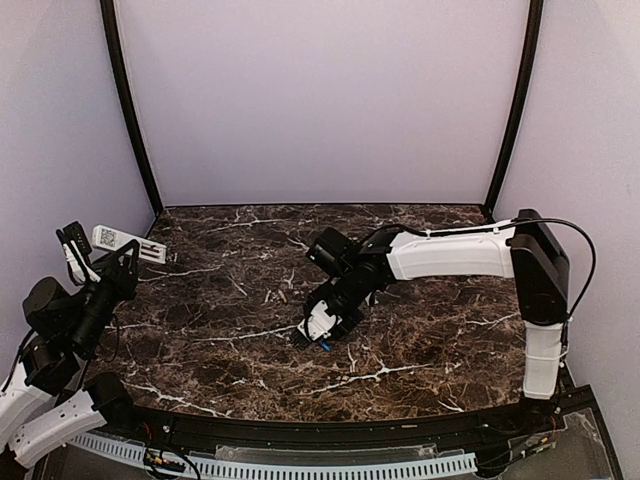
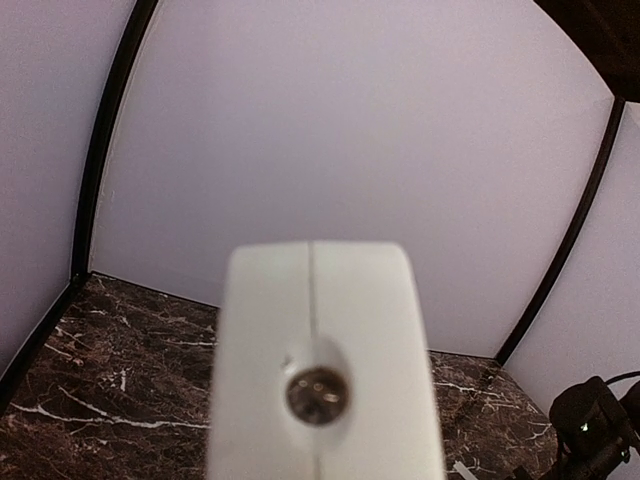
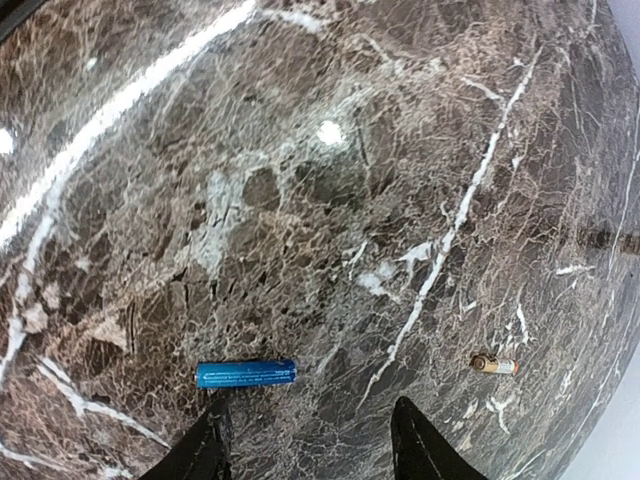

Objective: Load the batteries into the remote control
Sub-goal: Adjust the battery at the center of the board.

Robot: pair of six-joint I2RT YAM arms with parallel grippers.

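The white remote control is raised over the table's left rear, and my left gripper is shut on its middle. In the left wrist view its end face with the small round lens fills the centre and hides the fingers. My right gripper hangs open just above the marble near the table's middle. A blue battery lies flat just beyond the left fingertip, with nothing between the fingers. From above, the blue battery shows just under that gripper. A grey-tan battery lies further right.
The brown marble table is closed in by pale walls and two black corner posts. The right arm's white link stretches across the right half. A slotted white cable strip runs along the near edge.
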